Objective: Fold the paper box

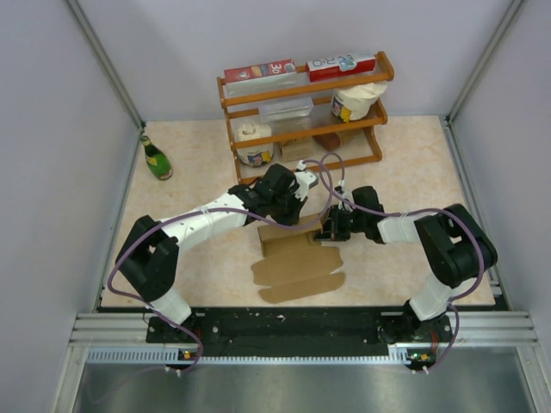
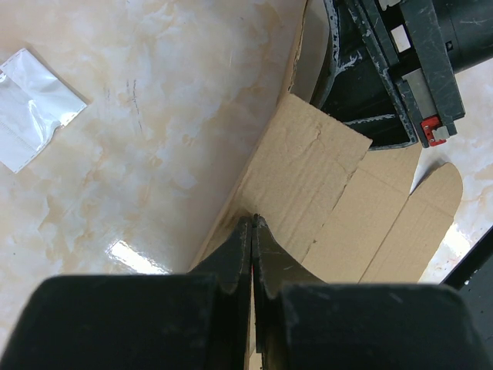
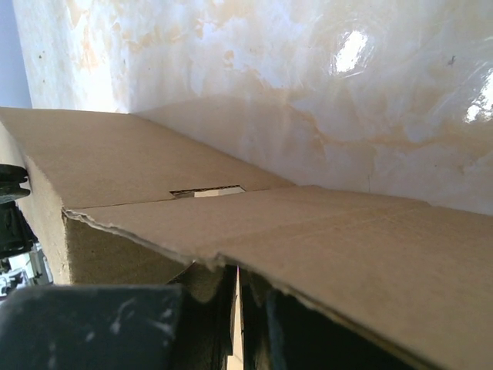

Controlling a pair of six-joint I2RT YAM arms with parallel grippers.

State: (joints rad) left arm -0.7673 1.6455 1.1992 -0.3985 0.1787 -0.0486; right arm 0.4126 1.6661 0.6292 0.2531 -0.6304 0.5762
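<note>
The paper box (image 1: 297, 267) lies near the middle of the table (image 1: 405, 172), toward the near edge and between my two arms. Its near flaps are flat on the table. Its far part is raised into a low wall, and both my jaws are at that wall.

My left jaws are pressed together, with the tips at the top panel of the raised wall. My right jaws are also together, tucked under a flap whose ragged edge runs across just above them. A pale sliver shows between them, but on neither side can I tell whether any card is actually pinched.

I judge the step in hand to be standing the far walls up and locking them. To do it well, I should push along the scored creases rather than mid-panel, because this card already looks worn and would buckle. One side should brace the wall while the other turns the flap, so the sheet does not skate across the glossy table. The small slot I can see in the top panel looks like where a tab should go, so I should line the tab up with it before pressing. My wrists are close together, so any move should be small and slow.
</note>
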